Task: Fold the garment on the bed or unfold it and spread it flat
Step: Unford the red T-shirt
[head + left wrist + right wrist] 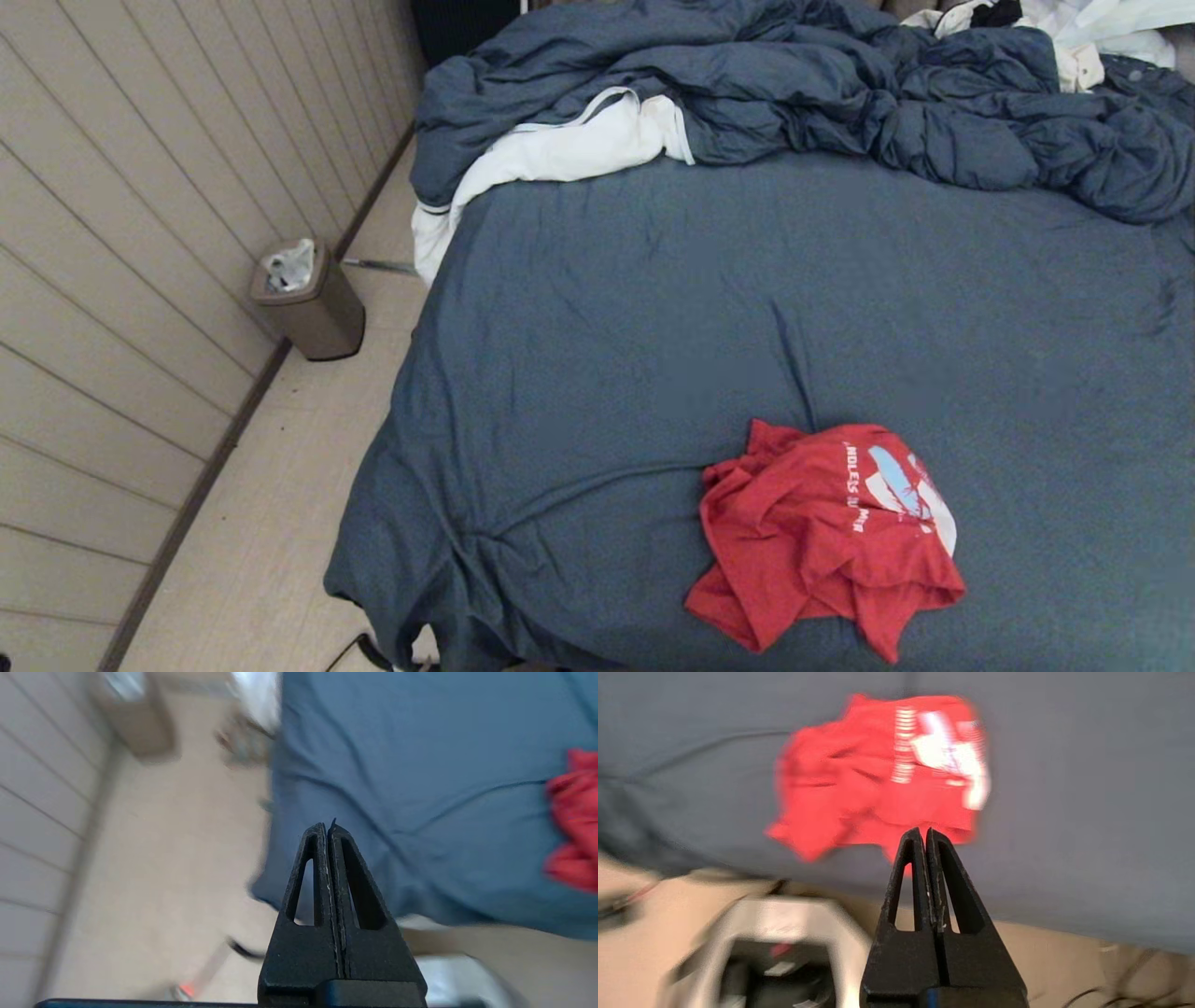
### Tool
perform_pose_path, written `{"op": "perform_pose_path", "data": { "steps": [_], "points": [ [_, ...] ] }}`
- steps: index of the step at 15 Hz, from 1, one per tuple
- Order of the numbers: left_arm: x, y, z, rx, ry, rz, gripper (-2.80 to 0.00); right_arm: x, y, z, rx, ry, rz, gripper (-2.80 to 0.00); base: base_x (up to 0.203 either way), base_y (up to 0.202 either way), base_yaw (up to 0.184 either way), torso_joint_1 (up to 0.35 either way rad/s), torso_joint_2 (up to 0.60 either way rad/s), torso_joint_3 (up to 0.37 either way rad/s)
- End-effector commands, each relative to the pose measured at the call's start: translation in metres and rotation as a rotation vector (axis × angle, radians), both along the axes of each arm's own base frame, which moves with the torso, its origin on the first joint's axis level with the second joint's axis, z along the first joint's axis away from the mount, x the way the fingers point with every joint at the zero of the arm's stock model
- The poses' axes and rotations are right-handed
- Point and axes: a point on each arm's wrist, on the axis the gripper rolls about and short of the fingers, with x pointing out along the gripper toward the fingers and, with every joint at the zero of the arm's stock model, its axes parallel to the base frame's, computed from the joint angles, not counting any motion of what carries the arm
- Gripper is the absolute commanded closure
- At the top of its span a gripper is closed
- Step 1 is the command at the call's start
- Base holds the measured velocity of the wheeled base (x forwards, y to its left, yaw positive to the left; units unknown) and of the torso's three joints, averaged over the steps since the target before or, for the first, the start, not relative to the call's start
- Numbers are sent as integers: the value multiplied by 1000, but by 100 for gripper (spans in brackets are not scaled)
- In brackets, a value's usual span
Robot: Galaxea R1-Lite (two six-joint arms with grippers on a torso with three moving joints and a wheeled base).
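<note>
Red garment (822,541) lies crumpled on the bed (653,327) (no clear axis); left gripper (327,828) and right gripper (923,833) pinched closed, empty.

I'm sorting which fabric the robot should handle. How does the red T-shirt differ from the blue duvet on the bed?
The red T-shirt is a small crumpled heap near the bed's near edge; the blue duvet is a far larger rumpled mass across the far end. The T-shirt bears a white and light-blue print; the duvet looks plain. Both lie bunched up, not spread flat, and no gripper touches either.
</note>
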Motion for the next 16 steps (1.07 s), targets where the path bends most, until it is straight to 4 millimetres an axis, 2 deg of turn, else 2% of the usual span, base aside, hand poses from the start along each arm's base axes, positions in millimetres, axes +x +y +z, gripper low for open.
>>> {"op": "perform_pose_path", "data": {
  "steps": [1,2,4,5,7,8,9,11,12,14,16],
  "points": [
    [63,-1,27,-48,277,-31,0,69,7,19,38,238,36,0,0,0,0,0,0,0],
    [88,-3,30,-66,374,-58,0,94,12,21,58,315,49,0,0,0,0,0,0,0],
    [134,-16,26,-98,550,-135,0,144,24,14,70,468,76,0,0,0,0,0,0,0],
    [154,-29,24,-114,621,-188,0,165,34,5,64,544,103,0,0,0,0,0,0,0],
    [187,-63,29,-155,699,-281,0,196,64,-18,29,667,182,0,0,0,0,0,0,0],
    [197,-77,36,-200,709,-307,0,206,80,-29,-5,702,216,0,0,0,0,0,0,0],
    [200,-83,38,-234,709,-316,0,212,95,-40,-53,725,225,0,0,0,0,0,0,0],
    [197,-82,28,-262,707,-312,0,218,125,-65,-198,759,211,0,0,0,0,0,0,0],
    [194,-81,23,-268,693,-315,0,221,139,-77,-257,765,204,-280,0,0,0,0,0,0],
    [189,-78,15,-273,679,-319,0,228,162,-96,-345,727,179,-280,0,0,0,0,0,0],
    [184,-76,13,-275,670,-321,0,240,177,-111,-391,706,147,-280,0,0,0,0,0,0]
  ]
}}
